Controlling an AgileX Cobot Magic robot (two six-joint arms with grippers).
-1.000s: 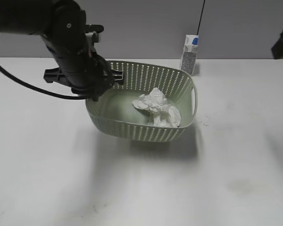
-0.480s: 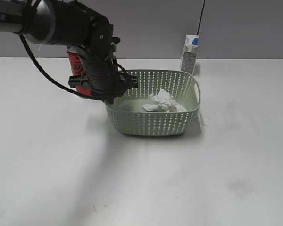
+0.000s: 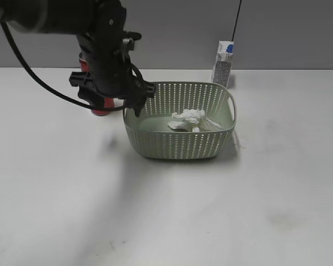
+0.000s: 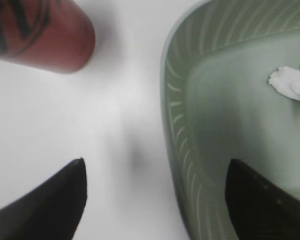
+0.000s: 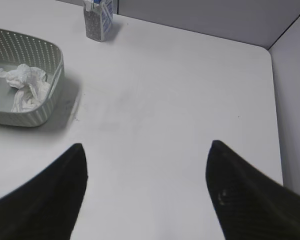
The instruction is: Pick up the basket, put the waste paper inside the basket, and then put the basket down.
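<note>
Pale sage-green slotted plastic basket (image 3: 180,130) sits flat on the white table (image 3: 166,210) at frame centre, crumpled white waste paper (image 3: 188,119) inside it.

In the exterior view the left gripper (image 3: 130,102) hangs at the basket's left rim, upper left of centre, partly covering a red can (image 3: 100,108) just beside the basket. The left wrist view shows its two dark fingers (image 4: 55,200) spread apart, one over bare table and one over the basket's interior, with the rim between them and nothing clamped. The right gripper (image 5: 145,195) is also spread wide over bare table, well apart from the basket, which lies at that view's upper left. A small upright white-and-blue carton (image 3: 222,64) stands behind the basket's right end.
</note>
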